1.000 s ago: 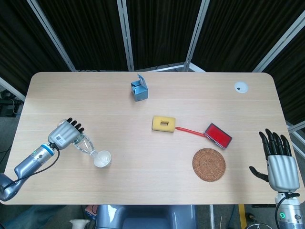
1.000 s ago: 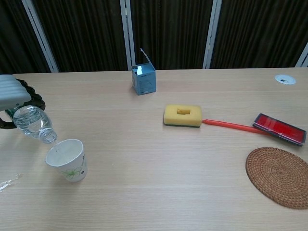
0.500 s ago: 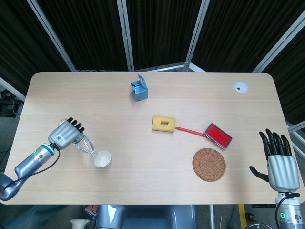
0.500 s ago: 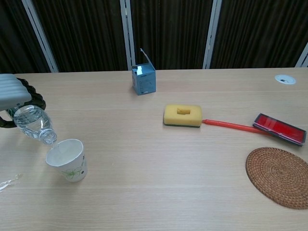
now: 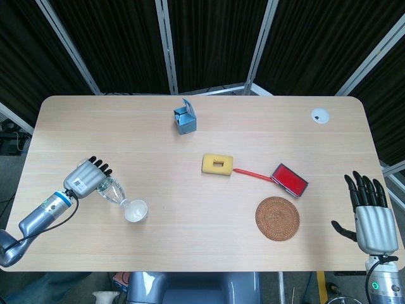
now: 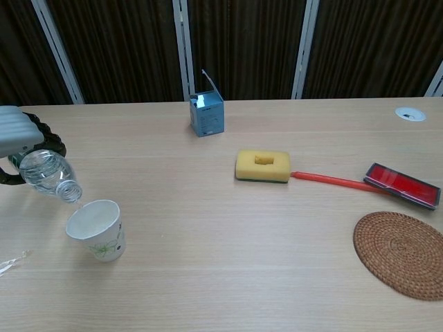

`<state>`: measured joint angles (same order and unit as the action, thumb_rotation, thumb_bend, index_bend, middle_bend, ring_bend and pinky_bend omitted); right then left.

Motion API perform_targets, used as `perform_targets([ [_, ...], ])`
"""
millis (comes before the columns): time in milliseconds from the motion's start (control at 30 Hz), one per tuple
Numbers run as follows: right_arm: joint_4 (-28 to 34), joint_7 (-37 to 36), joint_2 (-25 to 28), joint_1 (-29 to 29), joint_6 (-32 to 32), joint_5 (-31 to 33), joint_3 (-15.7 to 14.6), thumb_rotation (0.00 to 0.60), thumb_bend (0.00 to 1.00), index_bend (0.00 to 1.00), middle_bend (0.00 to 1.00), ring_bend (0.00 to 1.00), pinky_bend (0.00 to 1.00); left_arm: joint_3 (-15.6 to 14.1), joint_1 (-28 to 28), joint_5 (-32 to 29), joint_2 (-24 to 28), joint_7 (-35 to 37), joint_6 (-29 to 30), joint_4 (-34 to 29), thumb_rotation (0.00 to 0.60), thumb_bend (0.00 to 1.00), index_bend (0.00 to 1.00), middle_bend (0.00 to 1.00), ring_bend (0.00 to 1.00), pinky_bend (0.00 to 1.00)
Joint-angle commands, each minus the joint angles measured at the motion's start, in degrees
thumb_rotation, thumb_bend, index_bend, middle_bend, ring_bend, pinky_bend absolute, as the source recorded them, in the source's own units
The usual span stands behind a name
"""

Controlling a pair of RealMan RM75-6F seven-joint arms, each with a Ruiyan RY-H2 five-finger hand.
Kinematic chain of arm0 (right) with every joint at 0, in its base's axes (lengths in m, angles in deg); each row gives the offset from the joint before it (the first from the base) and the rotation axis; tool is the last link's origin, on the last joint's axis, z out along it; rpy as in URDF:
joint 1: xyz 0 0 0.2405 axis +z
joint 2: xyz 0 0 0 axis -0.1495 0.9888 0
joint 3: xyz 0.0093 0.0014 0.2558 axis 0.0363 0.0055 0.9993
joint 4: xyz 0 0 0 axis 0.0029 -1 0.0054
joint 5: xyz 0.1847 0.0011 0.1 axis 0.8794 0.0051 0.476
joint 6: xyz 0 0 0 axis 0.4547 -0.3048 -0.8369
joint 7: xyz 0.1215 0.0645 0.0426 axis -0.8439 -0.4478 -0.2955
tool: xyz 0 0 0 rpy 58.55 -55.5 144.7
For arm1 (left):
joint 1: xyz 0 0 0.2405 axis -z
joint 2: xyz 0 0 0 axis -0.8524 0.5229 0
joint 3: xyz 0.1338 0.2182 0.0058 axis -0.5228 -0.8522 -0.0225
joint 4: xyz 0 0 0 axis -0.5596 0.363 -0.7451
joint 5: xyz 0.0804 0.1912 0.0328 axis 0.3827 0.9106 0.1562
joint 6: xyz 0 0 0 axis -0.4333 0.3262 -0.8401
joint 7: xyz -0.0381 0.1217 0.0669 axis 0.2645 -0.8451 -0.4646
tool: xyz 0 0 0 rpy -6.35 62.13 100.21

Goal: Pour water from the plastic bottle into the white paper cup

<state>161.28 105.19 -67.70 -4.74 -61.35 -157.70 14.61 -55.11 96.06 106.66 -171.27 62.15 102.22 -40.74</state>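
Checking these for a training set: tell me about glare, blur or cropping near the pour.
Head view: even light, sharp; bottle and cup small, so no water stream is discernible. Chest view: sharp, soft shadows; left hand cut by the frame edge; clear bottle shows highlights; right hand absent.

The left hand (image 6: 19, 135) grips the plastic bottle (image 6: 47, 173) tilted neck-down, its mouth just above the rim of the white paper cup (image 6: 97, 229), which stands upright. Right of the cup lie a yellow sponge (image 6: 263, 166), a red pen, a red ink pad and a woven coaster (image 6: 401, 254). Behind the cup stands an open blue carton (image 6: 207, 113).
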Motion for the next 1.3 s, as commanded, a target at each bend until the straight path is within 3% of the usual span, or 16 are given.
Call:
perform_targets([
  [33,0.0,0.0,0.0,0.0,0.0,0.0,0.0,0.600,0.00,0.00,0.00,0.00,0.00,-0.4,0.0,0.8,-0.2,3.3,1.4,0.9,0.600,0.57,0.67,0.55,0.37,0.40],
  [400,0.0,-0.1,0.0,0.0,0.0,0.1,0.1,0.600,0.00,0.00,0.00,0.00,0.00,-0.7,-0.7,1.2,-0.3,24.0,6.3,3.2,0.600,0.55,0.67,0.55,0.37,0.40],
  [700,0.1,0.2,-0.1,0.0,0.0,-0.2,-0.1,0.600,0.00,0.00,0.00,0.00,0.00,5.0,-0.5,-6.3,1.0,47.4,5.7,-4.7,0.600,0.55,0.67,0.55,0.37,0.40],
  [1000,0.2,0.5,-0.2,0.0,0.2,-0.3,-0.3,0.600,0.00,0.00,0.00,0.00,0.00,11.6,-0.1,-14.6,-4.6,60.5,2.2,-7.0,0.600,0.54,0.68,0.56,0.38,0.40],
  [1300,0.0,0.3,-0.1,0.2,0.6,0.4,-0.1,0.600,0.00,0.00,0.00,0.00,0.00,12.9,0.3,-17.7,-9.7,67.3,-4.2,-4.8,0.600,0.53,0.68,0.56,0.38,0.40],
])
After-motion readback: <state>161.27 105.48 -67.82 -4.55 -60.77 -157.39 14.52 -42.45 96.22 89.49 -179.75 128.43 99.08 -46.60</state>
